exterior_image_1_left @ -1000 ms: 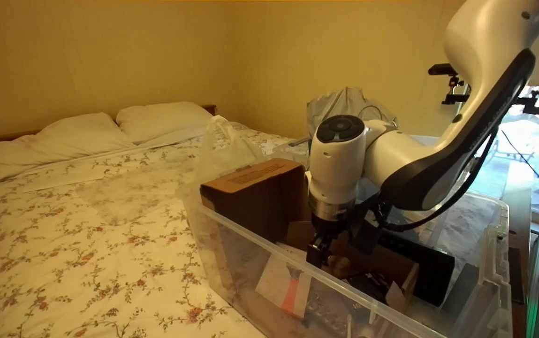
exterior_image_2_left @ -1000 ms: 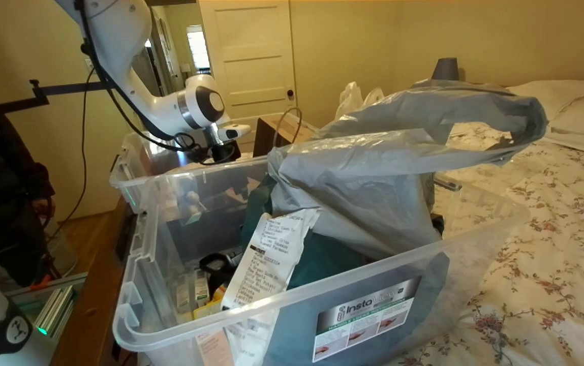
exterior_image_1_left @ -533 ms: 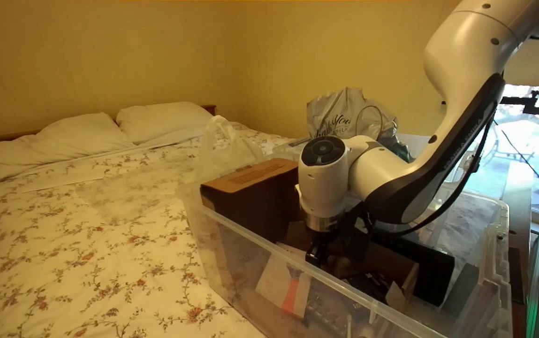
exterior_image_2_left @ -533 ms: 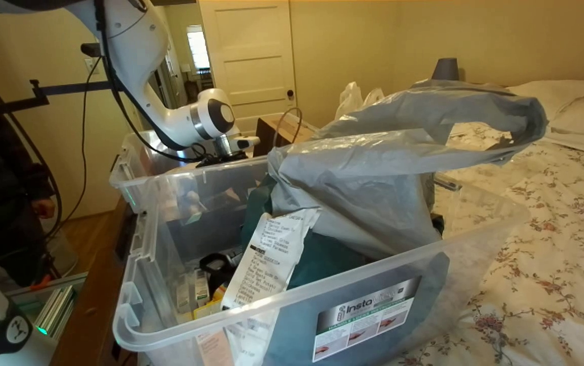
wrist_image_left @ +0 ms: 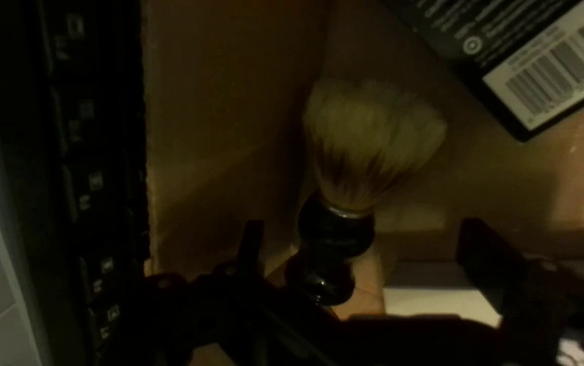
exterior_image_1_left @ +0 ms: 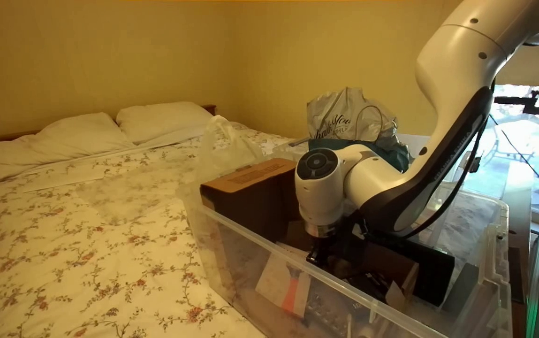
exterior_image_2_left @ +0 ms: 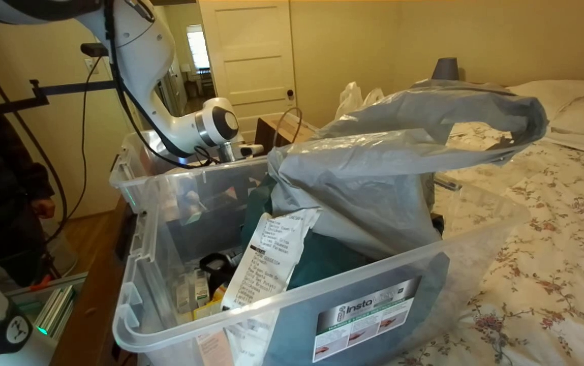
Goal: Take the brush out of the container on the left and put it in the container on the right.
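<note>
Flowered bedding (exterior_image_1_left: 110, 244) spreads beside the clear bin (exterior_image_1_left: 250, 238); in its cardboard box (wrist_image_left: 220, 101) we see the brush (wrist_image_left: 348, 193) off-centre between parted jaws, so closing unevenly could shove it sideways or let its rounded handle (wrist_image_left: 336, 229) slip.

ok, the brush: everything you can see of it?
Shaving-type brush: fanned cream bristles, brown toward the base; thin metallic-looking ring; glossy black, bulbous handle. It's in a cardboard box, bristles toward the top of the wrist view; lying or leaning is unclear. The open end effector straddles the handle there, not gripping it; other contact is unclear.
</note>
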{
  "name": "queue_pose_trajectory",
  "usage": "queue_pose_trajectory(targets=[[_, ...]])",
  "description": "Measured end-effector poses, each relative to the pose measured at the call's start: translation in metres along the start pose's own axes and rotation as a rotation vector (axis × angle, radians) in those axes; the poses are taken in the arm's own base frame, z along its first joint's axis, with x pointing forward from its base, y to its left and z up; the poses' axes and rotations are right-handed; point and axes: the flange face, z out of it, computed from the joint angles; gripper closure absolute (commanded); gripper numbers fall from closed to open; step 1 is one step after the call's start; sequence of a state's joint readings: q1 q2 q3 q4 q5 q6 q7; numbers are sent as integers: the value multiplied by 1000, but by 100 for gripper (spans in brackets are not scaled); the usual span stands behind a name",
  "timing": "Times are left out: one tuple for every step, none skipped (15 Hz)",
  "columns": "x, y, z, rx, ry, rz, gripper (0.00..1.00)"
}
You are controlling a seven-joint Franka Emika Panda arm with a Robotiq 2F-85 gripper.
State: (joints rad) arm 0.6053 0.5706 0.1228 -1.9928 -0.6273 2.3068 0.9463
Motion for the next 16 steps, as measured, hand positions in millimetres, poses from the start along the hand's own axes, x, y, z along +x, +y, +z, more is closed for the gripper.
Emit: queue_pose_trajectory(targets=[[1,1,-1,2,-1,2,0],[1,1,-2,3,0,4,0],[1,2,-3,3,2,4,5],[2,2,-3,5,4,3,13],[2,2,-3,5,4,-1,25],[2,1,-2,5,3,-1,31],[2,2,-1,3,1,-1,37],[4,3,1,0,0,6,46],[5,6,4,-4,-3,17,53],[7,10,8,-9,-6,31,61],[9,13,10,-12,-9,47,67],[11,14,13,-11,-16,66,75],[12,16,16,-8,-24,82,81],[14,16,18,-4,-34,96,84],[16,16,19,3,-44,111,84],[17,16,20,6,-54,123,84]])
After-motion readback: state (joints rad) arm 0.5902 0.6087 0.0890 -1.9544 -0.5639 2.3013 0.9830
